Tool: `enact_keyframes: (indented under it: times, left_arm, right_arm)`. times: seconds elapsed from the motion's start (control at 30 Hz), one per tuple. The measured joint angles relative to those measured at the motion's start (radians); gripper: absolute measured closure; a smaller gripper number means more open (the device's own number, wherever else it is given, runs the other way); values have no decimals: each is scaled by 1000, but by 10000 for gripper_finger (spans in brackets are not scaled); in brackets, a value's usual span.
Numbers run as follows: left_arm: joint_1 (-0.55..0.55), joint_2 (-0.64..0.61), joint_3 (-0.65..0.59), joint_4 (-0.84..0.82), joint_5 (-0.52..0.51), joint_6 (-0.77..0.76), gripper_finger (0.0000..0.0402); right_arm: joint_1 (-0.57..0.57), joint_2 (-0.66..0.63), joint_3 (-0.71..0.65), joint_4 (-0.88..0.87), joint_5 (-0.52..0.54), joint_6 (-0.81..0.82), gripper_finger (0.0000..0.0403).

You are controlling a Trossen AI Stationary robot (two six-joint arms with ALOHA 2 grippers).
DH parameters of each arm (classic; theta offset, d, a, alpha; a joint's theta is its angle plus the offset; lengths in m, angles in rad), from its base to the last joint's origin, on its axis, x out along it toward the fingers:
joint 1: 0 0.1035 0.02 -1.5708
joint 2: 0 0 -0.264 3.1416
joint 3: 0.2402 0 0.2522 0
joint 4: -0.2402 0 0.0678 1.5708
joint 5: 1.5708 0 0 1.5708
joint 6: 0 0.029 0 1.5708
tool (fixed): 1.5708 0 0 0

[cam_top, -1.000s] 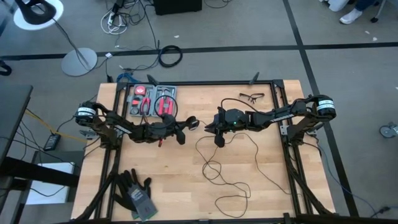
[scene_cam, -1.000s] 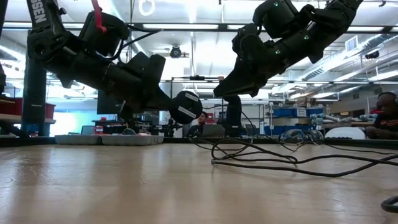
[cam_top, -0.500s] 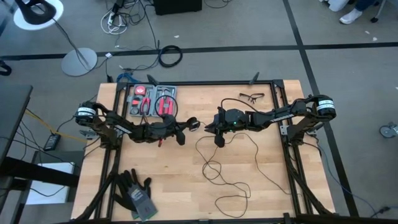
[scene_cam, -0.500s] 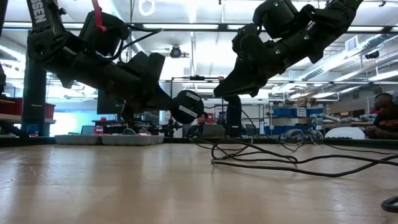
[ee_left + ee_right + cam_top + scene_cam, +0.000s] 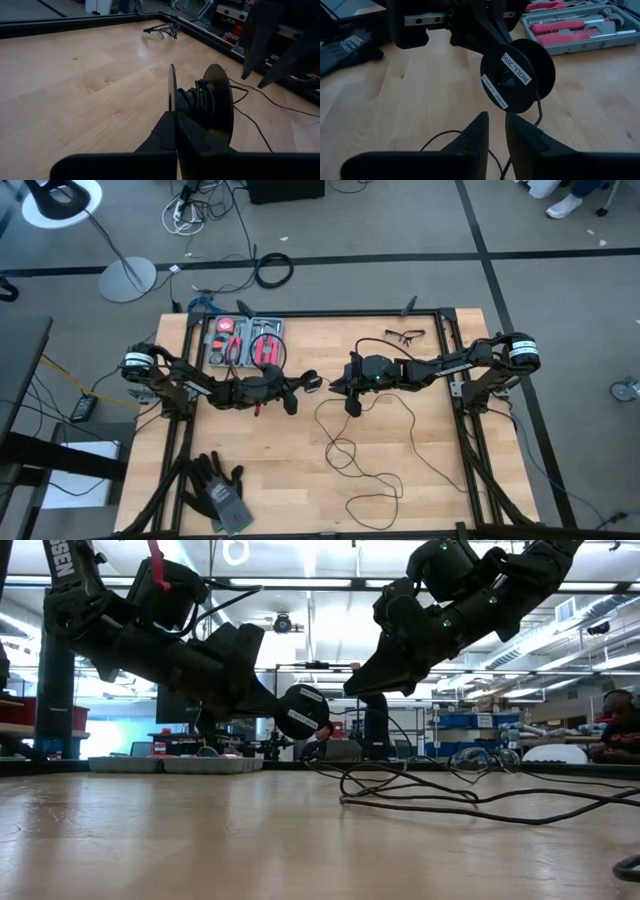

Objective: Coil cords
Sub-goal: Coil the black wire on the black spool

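A thin black cord [image 5: 372,448] lies in loose loops on the wooden table, and it also shows in the low view [image 5: 450,798]. One end is wound on a small round black reel with white labels [image 5: 517,75]. My left gripper [image 5: 300,385] is shut on the reel [image 5: 314,380] above the table's middle. My right gripper [image 5: 338,387] faces the reel from the right, its fingers a narrow gap apart [image 5: 497,125]. The cord drops from the reel [image 5: 538,107] and passes by this gap. My left gripper pinches the rim of the reel's thin flange [image 5: 171,102] between its two fingers, level, from the table's left side. The reel is lifted clear of the table with its axle level, and the cord hangs slack from it. My right gripper: I cannot tell whether its fingers touch the cord.
An open tool case [image 5: 245,342] stands at the far left. Black gloves [image 5: 218,492] lie at the near left. Safety glasses [image 5: 404,335] lie at the far right. A black metal frame edges the table [image 5: 455,350].
My left gripper has held the reel still in the same place. The reel stays lifted clear.
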Motion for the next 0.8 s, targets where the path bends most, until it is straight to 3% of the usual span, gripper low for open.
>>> enact_keyframes:
  times: [0.8]
  left_arm:
    - [0, 0, 0, 3, 42, 6, 401]
  right_arm:
    - [0, 0, 0, 0, 0, 0, 338]
